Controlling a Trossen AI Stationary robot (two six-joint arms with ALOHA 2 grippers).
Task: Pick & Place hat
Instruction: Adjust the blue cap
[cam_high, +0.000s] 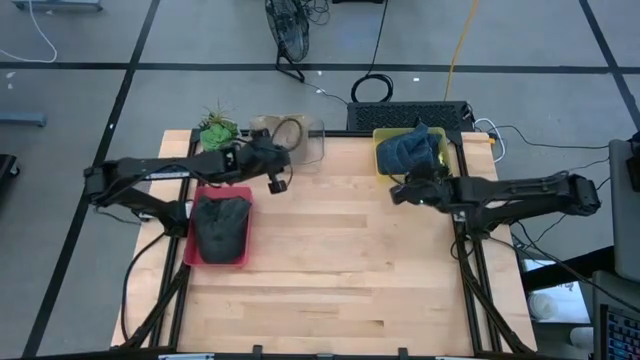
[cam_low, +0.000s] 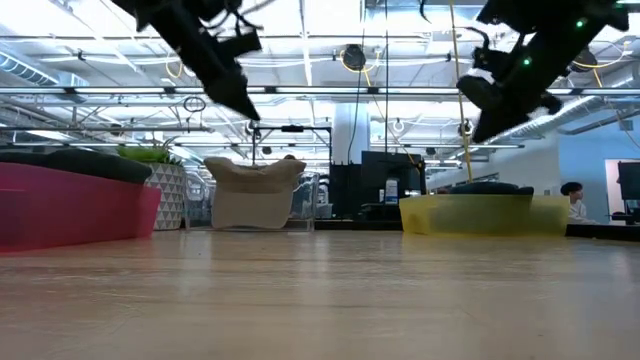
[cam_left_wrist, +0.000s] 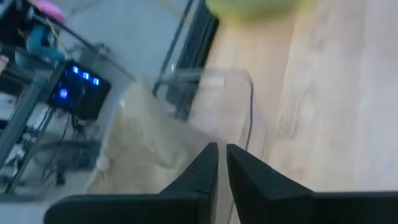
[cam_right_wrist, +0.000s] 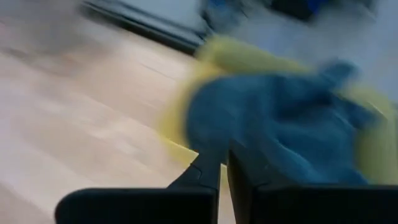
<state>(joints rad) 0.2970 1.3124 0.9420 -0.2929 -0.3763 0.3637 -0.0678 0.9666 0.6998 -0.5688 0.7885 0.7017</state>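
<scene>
Well, the wooden table (cam_high: 330, 280) sat in a wide workshop with taped floor lines. One dark hat (cam_high: 221, 226) filled the red bin (cam_high: 190, 252), a blue hat (cam_high: 408, 150) the yellow bin (cam_high: 381, 140). Right gripper (cam_high: 397, 193) hung beside it, pinched shut and empty; left gripper (cam_high: 279, 184), slightly open, carried nothing. Better reopen before descending.

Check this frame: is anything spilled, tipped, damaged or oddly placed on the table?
Nothing stands out. A dark hat lies in the red bin, a blue hat in the yellow bin, a tan hat in the clear bin. Both grippers hang empty above the table.
</scene>
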